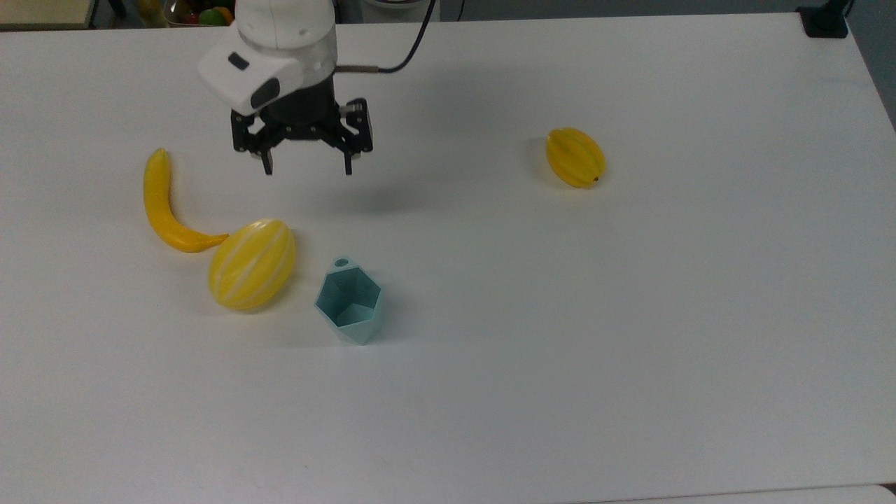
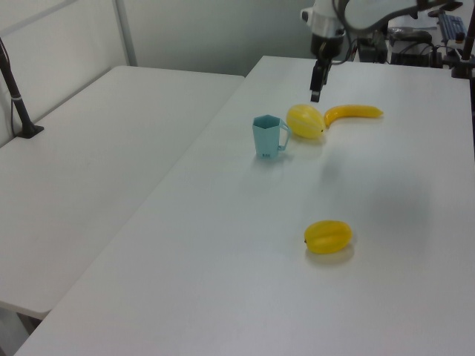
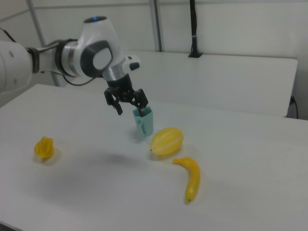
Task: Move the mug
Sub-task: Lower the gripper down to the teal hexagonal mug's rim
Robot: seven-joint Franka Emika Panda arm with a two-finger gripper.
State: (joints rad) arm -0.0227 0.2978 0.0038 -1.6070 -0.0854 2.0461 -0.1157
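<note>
Your small pale teal faceted plastic mug (image 1: 348, 302) stands upright on the white table (image 1: 630, 315), just beside the striped yellow melon (image 1: 252, 264), tab handle toward the table's far edge in the top view. Hexagonal rim, empty inside. The black two-finger gripper (image 1: 306, 169) hangs above the table, well apart from the mug, fingers spread, holding nothing; probably staged for approach. Yellow banana (image 1: 165, 206) nearly touches the melon.

Pale teal faceted mug (image 1: 349, 303) (image 2: 266, 136) (image 3: 144, 122), upright, open hexagonal rim, tab handle; on white table, just right of melon in the top view.
</note>
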